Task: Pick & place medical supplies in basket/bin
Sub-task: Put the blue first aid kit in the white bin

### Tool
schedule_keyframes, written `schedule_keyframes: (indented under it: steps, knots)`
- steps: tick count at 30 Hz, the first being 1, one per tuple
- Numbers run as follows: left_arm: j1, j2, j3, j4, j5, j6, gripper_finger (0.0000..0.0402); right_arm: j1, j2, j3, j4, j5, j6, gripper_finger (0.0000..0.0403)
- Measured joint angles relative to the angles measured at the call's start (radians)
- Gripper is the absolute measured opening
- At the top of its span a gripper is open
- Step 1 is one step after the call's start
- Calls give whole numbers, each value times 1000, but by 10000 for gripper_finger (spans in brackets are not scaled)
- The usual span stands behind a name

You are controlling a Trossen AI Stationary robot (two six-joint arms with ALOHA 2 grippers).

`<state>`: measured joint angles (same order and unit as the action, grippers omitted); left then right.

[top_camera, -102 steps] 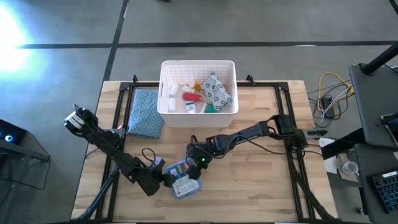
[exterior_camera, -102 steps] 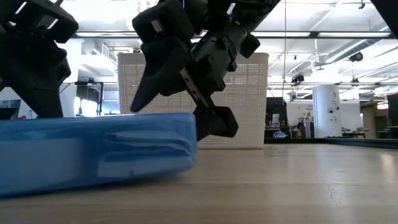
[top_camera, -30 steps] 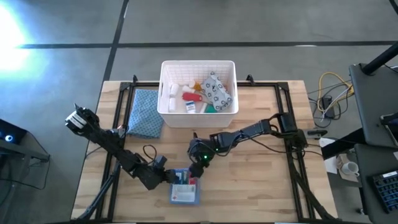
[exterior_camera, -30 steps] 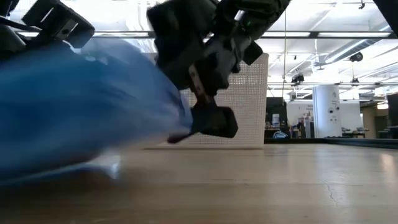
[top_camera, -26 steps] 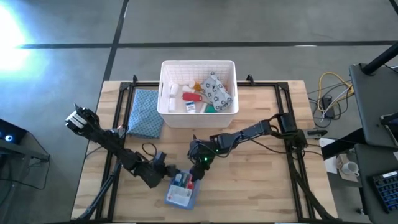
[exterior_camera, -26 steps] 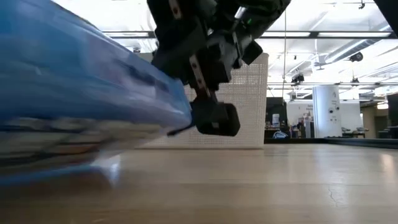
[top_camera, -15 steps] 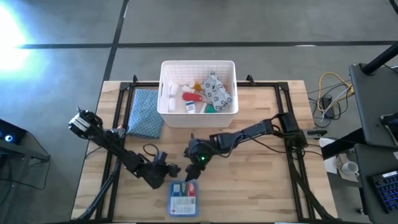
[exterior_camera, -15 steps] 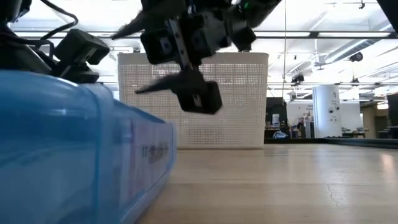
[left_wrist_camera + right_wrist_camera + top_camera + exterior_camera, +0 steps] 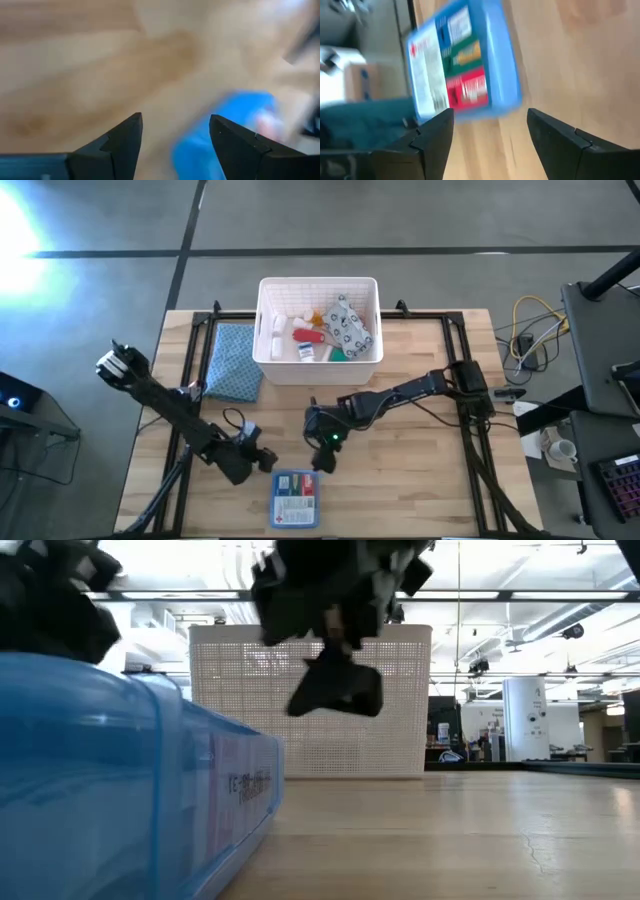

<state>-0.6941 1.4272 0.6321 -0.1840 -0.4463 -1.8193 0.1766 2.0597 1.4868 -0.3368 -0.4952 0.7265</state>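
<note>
A flat blue packet (image 9: 296, 498) with a red, green and white label lies face up near the table's near edge, also in the low view (image 9: 120, 790) and the right wrist view (image 9: 465, 62). My left gripper (image 9: 268, 463) stands open just left of it, not touching it. My right gripper (image 9: 322, 460) hovers open above the table, just beyond the packet's far right corner. The white slotted basket (image 9: 320, 283) stands at the far edge. It holds white bottles (image 9: 277, 323), a red tube (image 9: 308, 335) and a spotted pouch (image 9: 350, 325).
A blue checked cloth (image 9: 235, 363) lies left of the basket. Black frame rails (image 9: 190, 395) run along the table's left and right sides. Bare wood spreads over the table's right half (image 9: 420, 470). Cables lie off the table to the right.
The blue packet, tipped up at my left gripper a second ago, has dropped flat onto the table near the near edge. My left gripper has come off it and drawn back a little toward the table's left. My right gripper has risen a little above the table.
</note>
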Motion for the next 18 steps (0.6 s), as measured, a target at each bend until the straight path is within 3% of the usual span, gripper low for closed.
schedule_keyframes:
  steps: [4, 7, 18]
  knots:
    - [-87, -59, 13, 36, 8, 5, 212, 37, -23, 0, -115, 33, -103, 241]
    - [-138, -33, 69, 40, 46, 4, 212, 56, -22, -2, -146, 39, -102, 238]
    - [-163, 337, 359, 47, 226, 7, 212, 62, -15, -4, -121, 20, -9, 236]
